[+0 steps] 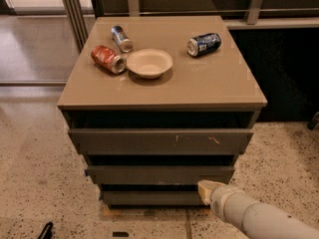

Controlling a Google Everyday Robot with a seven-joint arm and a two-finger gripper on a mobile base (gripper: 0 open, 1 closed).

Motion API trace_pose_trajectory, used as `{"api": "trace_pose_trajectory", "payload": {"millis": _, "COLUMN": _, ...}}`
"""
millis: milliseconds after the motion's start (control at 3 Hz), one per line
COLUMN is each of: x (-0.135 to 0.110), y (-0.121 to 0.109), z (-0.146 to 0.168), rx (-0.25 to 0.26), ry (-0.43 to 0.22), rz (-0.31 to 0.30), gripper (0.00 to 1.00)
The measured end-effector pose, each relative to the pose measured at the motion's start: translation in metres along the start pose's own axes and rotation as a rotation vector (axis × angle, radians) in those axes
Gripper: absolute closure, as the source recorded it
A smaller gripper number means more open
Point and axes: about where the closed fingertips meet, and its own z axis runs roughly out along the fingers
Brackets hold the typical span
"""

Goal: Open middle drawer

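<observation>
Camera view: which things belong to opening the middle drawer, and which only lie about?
Job:
middle drawer
end effector, low at the front right of the cabinet

Lying about, on its top:
red can
silver can
blue can
bowl

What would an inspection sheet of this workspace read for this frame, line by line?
Surface: tan cabinet top, flat, carrying four items.
Job's things: middle drawer, plain front, no inner tray showing; looks not yet pulled out.
Clutter: red can, silver can and blue can all lie on their sides; pale bowl upright beside the red can.
Grippers: gripper low at the cabinet's front, just below the middle drawer's right end; contact cannot be told.
Cables: nothing seen.
Surroundings: speckled floor; scratched top drawer; bottom drawer; small dark object on the floor at lower left.
</observation>
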Motion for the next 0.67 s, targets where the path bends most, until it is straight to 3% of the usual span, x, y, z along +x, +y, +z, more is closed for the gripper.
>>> {"api": "trace_pose_trajectory", "payload": {"millis": 667, "x": 0.0040, "y": -0.0026, "z": 0.0075, "rx": 0.017, "ry": -0.001, "rz": 0.008, "gripper": 1.00}}
